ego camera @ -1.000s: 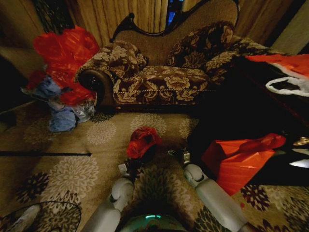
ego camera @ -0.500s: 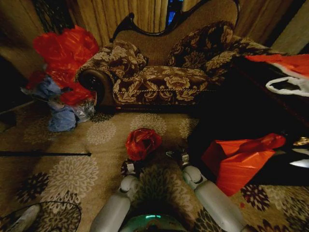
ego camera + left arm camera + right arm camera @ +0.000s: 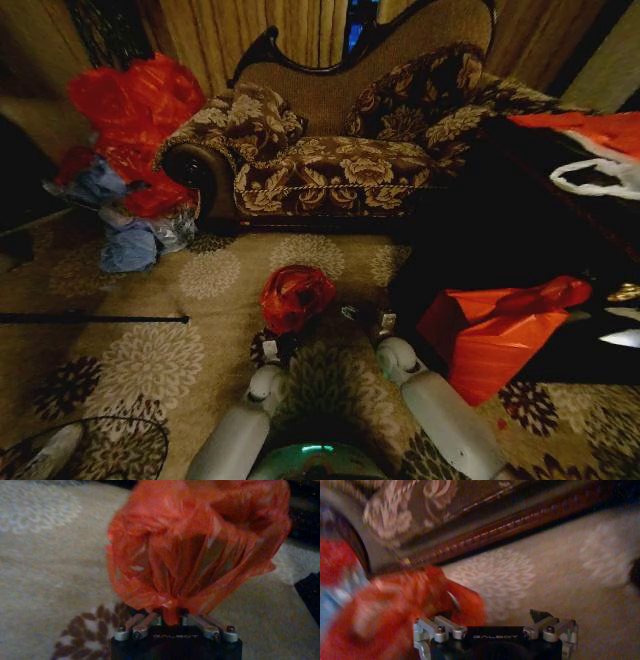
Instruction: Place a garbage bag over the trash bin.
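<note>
Centre frame, above the carpet [image 3: 190, 290]: left gripper [image 3: 172, 619], jaws clamped on the garbage bag [image 3: 200, 543]. Right gripper [image 3: 495, 624] beside it, jaws apart.

garbage bag [image 3: 296, 296]: glossy red-orange
carpet [image 3: 150, 350]: beige, pale and dark brown flower medallions
sofa [image 3: 330, 150]: brown, cream floral brocade
sacks [image 3: 135, 105]: red
arms [image 3: 440, 415]: pale grey

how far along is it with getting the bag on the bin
Done: the left gripper has the red garbage bag pinched by a gathered edge, lifted above the floral carpet. In hand: the right gripper sits open beside the bag, not gripping it. Left: opening the bag and drawing it over the bin, whose rim I cannot make out.
</note>
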